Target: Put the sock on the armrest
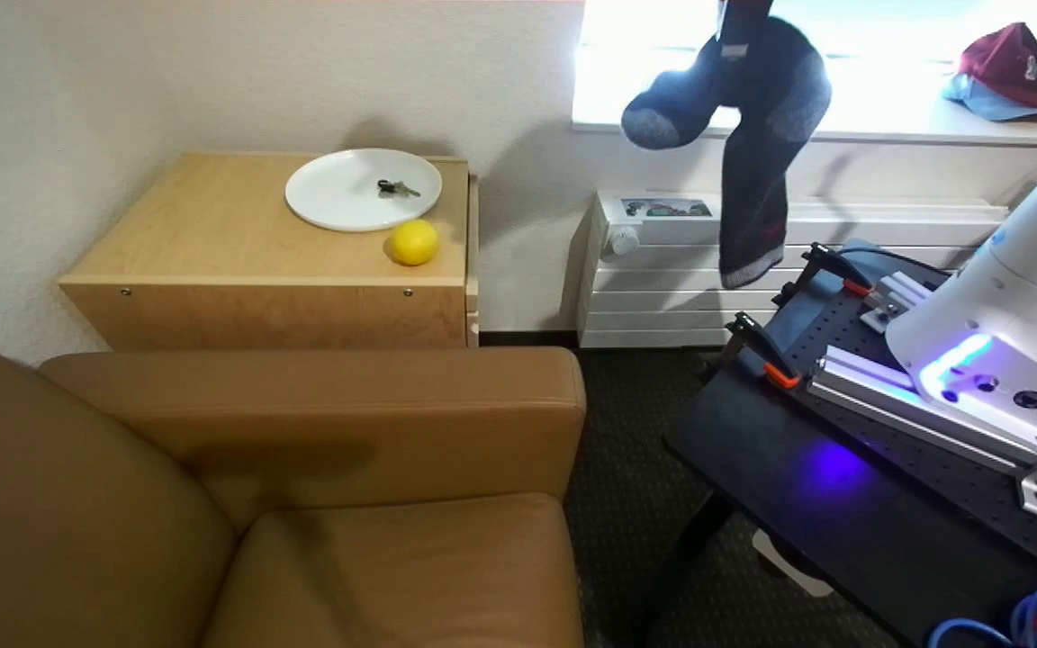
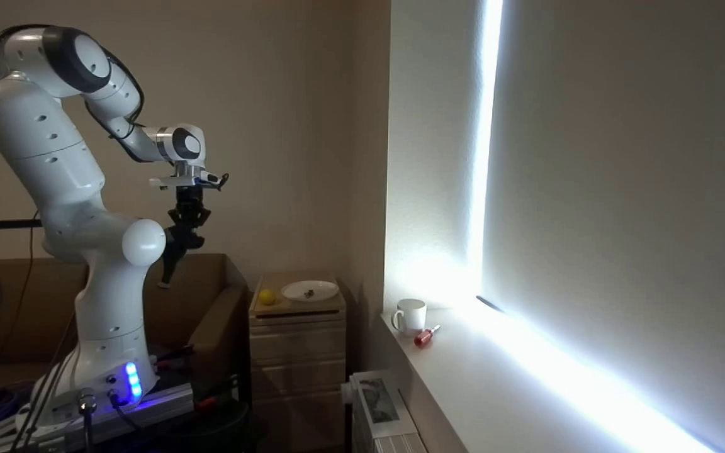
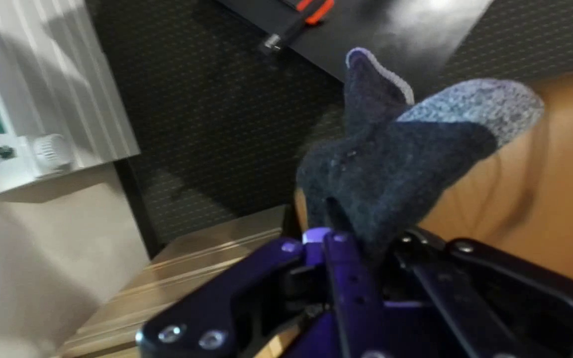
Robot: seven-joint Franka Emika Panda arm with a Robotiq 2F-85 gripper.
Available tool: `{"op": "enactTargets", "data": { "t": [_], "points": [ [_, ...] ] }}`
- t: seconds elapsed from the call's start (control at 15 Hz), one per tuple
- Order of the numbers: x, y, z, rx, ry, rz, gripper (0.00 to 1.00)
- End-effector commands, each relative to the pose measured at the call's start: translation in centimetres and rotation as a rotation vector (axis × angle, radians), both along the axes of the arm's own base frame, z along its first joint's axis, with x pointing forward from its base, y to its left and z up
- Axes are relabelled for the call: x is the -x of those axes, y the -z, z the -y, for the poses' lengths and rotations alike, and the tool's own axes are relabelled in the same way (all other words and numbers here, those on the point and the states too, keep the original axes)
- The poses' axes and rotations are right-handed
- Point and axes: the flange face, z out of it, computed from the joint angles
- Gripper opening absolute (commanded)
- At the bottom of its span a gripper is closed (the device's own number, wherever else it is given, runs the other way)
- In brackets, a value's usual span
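Observation:
The dark grey-blue sock hangs limp and folded over, with both ends down, in an exterior view. It also shows below the gripper in an exterior view and in the wrist view. My gripper is shut on the sock's middle and holds it high in the air. The gripper points down; its fingertips are partly hidden by the fabric. The brown armrest lies lower and apart from the sock, and also shows in an exterior view. Brown upholstery shows right of the sock in the wrist view.
A wooden side table behind the armrest bears a white plate with keys and a lemon. A radiator stands under the windowsill. The black robot table has clamps. A mug and screwdriver sit on the sill.

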Motion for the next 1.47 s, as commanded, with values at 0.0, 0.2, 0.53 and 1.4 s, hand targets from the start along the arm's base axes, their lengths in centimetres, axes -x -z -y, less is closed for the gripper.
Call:
{"op": "enactTargets", "data": {
  "t": [0.0,0.2,0.53,1.4],
  "points": [
    [-1.1,3.6,-5.6,-0.112,0.046,-0.041,0.03],
    [-3.0,5.9,-8.1,-0.131,0.117,0.056,0.03],
    [-1.5,5.1,-11.7,-0.161,0.051,0.214,0.03],
    [-7.5,10.9,-13.4,-0.354,0.442,0.320,0.03]
  ]
}}
